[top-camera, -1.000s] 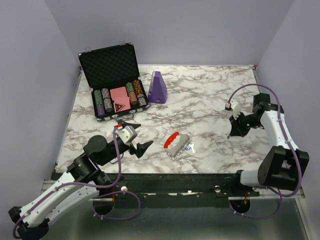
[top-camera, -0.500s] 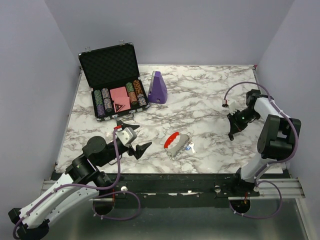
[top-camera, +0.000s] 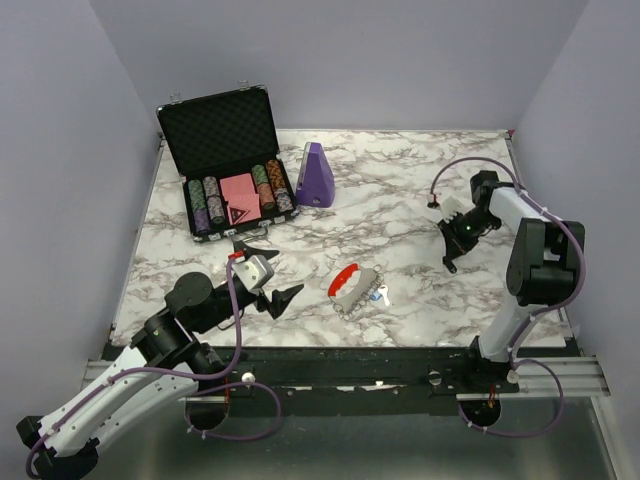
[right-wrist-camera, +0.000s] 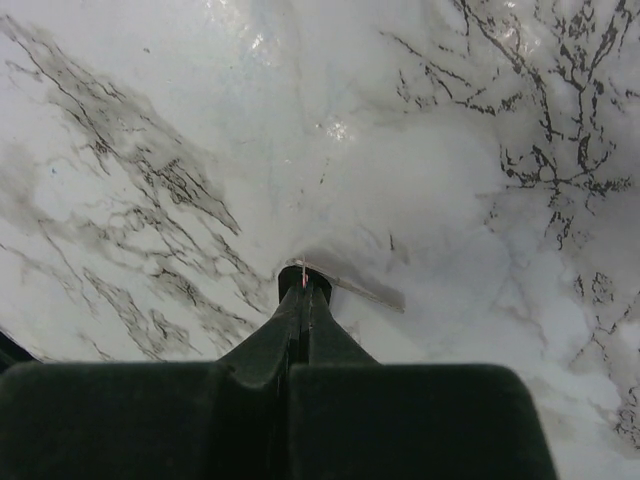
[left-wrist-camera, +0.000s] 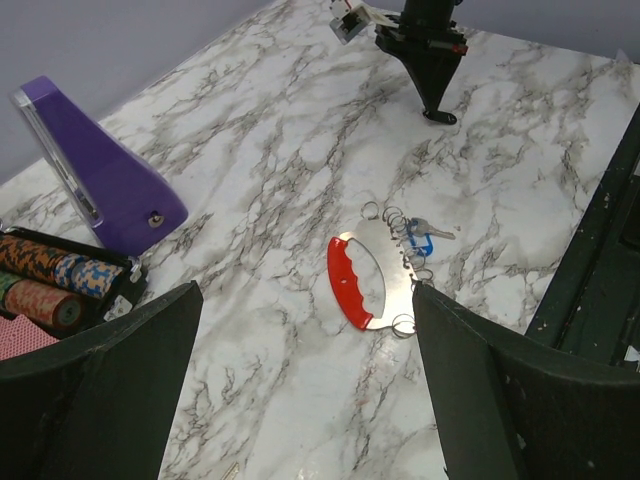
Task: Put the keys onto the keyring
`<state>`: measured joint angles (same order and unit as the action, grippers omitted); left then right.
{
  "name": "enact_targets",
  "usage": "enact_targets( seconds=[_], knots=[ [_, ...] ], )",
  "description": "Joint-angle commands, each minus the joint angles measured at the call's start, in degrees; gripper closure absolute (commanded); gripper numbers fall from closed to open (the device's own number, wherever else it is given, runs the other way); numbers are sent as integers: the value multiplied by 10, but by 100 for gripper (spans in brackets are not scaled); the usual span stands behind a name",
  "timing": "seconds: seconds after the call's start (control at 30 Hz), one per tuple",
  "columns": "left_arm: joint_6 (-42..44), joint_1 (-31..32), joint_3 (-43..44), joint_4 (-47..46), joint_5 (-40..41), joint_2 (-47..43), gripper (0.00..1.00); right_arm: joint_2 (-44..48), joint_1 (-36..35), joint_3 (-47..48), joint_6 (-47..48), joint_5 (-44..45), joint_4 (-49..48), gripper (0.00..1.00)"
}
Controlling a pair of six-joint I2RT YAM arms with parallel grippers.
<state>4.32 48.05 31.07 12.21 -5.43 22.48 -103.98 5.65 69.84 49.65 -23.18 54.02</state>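
A white table (top-camera: 420, 180) with grey marble veining carries everything, its near edge bounded by a dark rail. At the far left corner a black case (top-camera: 222, 130) stands open, the foam-lined lid tilted up and back, the tray holding rows of striped poker chips (top-camera: 205, 200) on either side of a pink card deck (top-camera: 240, 190). Just beside the case, to its right, a purple wedge-shaped block (top-camera: 317, 175) stands upright. Near the front centre lies the keyring (top-camera: 352, 287), flat, its red arc turned toward the case and its silvery side with small rings toward the front right. A key with a blue tag (left-wrist-camera: 420, 240) rests against those rings.
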Motion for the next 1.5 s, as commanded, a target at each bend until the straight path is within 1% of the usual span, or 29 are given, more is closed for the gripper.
enact_targets(
  seconds=[0.0,0.37,0.7,0.9,1.3,1.47],
  knots=[
    [5,-2,4,4,-6,1,6,-15,-17,17,-17,17,-20,99],
    [4,-2,3,3,-9,2,6,-30,-43,28,-38,30,-33,95],
    [4,-2,4,4,-12,3,6,-33,-52,35,-50,31,-36,90],
    [4,-2,4,3,-12,2,6,-29,-54,44,-54,25,-30,85],
    [4,-2,4,4,-13,-2,5,-18,-54,70,-63,9,-16,80],
    [4,-2,3,4,-14,-3,6,-17,-54,77,-83,-5,-11,78]
  ],
)
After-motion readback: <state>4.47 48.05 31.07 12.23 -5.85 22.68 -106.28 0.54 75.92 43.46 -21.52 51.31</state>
